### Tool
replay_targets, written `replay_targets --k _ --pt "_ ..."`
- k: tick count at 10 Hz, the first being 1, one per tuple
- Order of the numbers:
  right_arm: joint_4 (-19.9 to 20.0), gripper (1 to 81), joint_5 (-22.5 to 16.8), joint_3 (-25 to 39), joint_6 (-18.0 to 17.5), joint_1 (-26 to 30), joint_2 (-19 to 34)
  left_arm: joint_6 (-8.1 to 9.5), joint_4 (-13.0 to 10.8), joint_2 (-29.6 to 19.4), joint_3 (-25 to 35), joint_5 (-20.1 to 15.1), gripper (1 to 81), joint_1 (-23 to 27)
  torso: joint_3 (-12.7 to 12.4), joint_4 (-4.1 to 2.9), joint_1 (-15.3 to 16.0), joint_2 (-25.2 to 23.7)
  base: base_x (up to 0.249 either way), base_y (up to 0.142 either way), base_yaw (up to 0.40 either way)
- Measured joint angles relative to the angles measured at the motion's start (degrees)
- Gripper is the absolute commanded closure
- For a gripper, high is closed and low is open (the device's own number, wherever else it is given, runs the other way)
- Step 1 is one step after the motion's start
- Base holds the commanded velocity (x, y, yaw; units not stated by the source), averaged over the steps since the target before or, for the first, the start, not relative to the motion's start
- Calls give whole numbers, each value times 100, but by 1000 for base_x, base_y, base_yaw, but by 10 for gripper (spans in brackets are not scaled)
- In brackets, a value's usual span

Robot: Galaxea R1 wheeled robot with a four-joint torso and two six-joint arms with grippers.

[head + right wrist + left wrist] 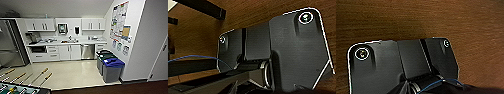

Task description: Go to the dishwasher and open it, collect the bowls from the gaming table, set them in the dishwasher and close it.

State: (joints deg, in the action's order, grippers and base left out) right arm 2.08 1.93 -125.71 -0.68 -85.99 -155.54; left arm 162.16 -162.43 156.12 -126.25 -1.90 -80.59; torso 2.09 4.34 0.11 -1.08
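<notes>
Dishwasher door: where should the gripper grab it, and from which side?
Take the dishwasher by the horizontal bar handle across the top of its steel front, approaching straight on from the open floor. The door is shut and flush with the white cabinets; the bins crowd its right, so probably stay centred or slightly left.

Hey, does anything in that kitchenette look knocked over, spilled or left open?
Nothing stands out. The brushed stainless-steel dishwasher is shut, the white cabinet doors are closed, the pale floor shows no spill, and the blue-lidded grey bin stands upright.
</notes>
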Motion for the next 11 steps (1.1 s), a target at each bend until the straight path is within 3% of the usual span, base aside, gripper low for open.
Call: replay_targets --k 11 --pt "0 10 -2 32 2 27 41 0 0 -102 149 -27 10 2 0 0 0 0 193 0 0"
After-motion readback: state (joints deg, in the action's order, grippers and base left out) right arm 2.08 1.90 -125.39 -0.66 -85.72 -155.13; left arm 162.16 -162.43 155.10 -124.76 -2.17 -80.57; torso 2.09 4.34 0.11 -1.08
